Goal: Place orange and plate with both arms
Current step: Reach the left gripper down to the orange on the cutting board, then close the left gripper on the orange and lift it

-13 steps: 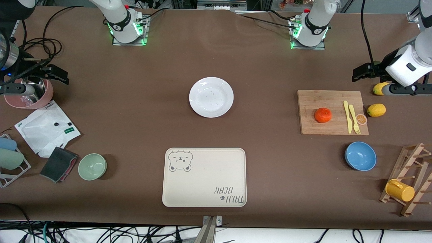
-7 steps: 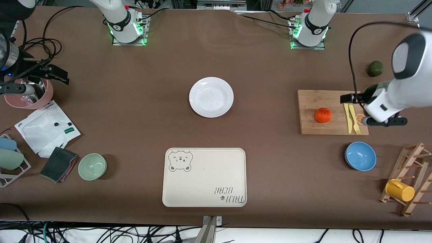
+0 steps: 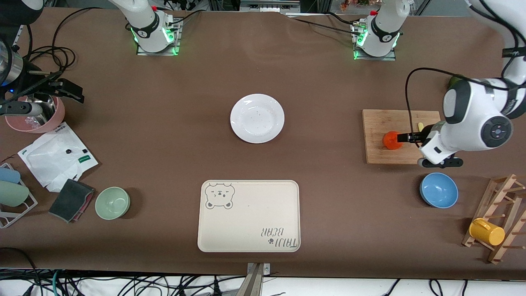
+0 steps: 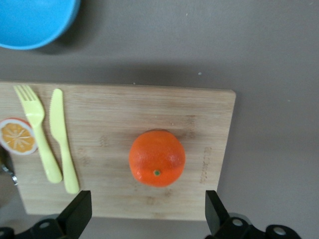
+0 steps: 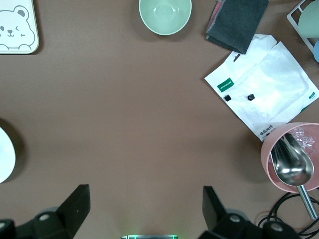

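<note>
The orange [image 3: 393, 140] lies on a wooden cutting board [image 3: 380, 119] toward the left arm's end of the table. My left gripper [image 3: 407, 137] hangs open well above the board beside it. In the left wrist view the orange [image 4: 157, 158] sits a little ahead of the left gripper [image 4: 148, 214], whose two black fingers stand wide apart with nothing between them. The white plate [image 3: 257, 118] rests alone mid-table, and its rim [image 5: 5, 154] shows in the right wrist view. My right gripper [image 3: 70, 91] waits open over the right arm's end, and the right gripper [image 5: 144, 209] holds nothing.
A pale yellow fork [image 4: 35, 129], a knife [image 4: 62, 139] and an orange slice [image 4: 17, 136] share the board. A blue bowl [image 3: 439, 190] sits nearer the camera than the board. Also here: bear-print tray [image 3: 249, 216], green bowl [image 3: 112, 202], pink cup [image 3: 37, 119], mug rack [image 3: 499, 213].
The left arm has swung in from the table's end by the lemons to hang over the cutting board beside the orange. The right arm has not moved.
</note>
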Robot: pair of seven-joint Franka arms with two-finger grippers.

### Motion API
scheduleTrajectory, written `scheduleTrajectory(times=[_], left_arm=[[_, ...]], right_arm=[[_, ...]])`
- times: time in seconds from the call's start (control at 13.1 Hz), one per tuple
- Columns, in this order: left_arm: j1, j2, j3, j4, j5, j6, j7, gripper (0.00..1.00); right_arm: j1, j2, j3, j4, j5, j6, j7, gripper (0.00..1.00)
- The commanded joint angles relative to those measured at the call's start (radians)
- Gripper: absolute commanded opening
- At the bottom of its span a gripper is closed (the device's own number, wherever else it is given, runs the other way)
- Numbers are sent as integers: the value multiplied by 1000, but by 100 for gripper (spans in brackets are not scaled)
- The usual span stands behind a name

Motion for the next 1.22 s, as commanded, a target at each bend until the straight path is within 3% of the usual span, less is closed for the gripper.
scheduleTrajectory(times=[0.0,0.38,0.46,0.61,0.69,0.84,1.15], left_arm=[[2,0,-6,-129,22,149,14,100],[0,55,-10,-216,17,323,11,100],[0,66,-10,-229,17,359,14,94],[-8,63,-10,-218,17,354,8,23],[-8,63,-12,-215,17,354,8,11],[-14,48,-26,-207,16,326,-1,5],[-14,49,-183,-111,3,251,-165,6]], right_arm=[[1,-9,-3,-2,15,-3,3,100],[1,-9,-3,-2,15,-7,3,100],[1,-9,-3,-4,15,-7,5,100],[-1,-9,-3,-4,15,-7,3,100],[-1,-9,-3,-4,15,-7,3,100],[-1,-9,-3,-2,15,-9,3,100],[1,-9,-3,-2,14,-9,3,100]])
